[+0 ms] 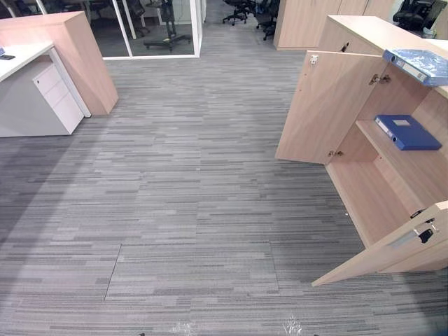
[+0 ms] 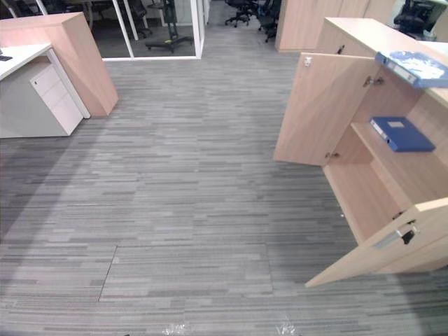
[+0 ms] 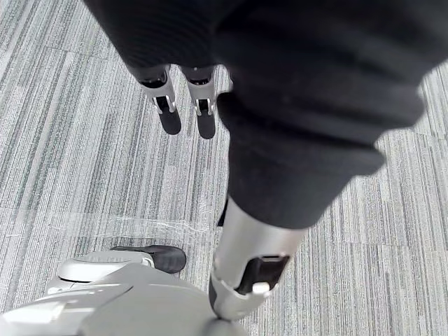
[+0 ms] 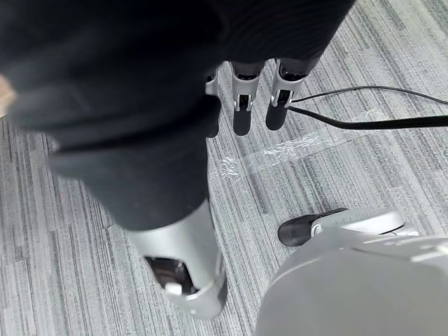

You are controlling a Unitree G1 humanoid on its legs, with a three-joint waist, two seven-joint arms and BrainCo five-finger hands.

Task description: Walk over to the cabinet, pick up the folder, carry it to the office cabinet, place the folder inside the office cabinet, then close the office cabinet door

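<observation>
Left eye view — blue folder (image 1: 408, 131) flat on shelf (image 1: 414, 169) inside open-doored cabinet (image 1: 364, 31).

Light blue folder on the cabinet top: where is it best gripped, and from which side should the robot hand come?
Take the light blue folder by its spine. It lies flat on the cabinet top, spine along the front edge above the open doors, so coming from the front looks best.

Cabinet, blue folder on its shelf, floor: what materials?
Cabinet: light wood-grain board, matte, likely laminate; metal hinges. Blue folder: smooth stiff cover, probably plastic-coated card. Floor: grey striped carpet tiles, seams visible.
</observation>
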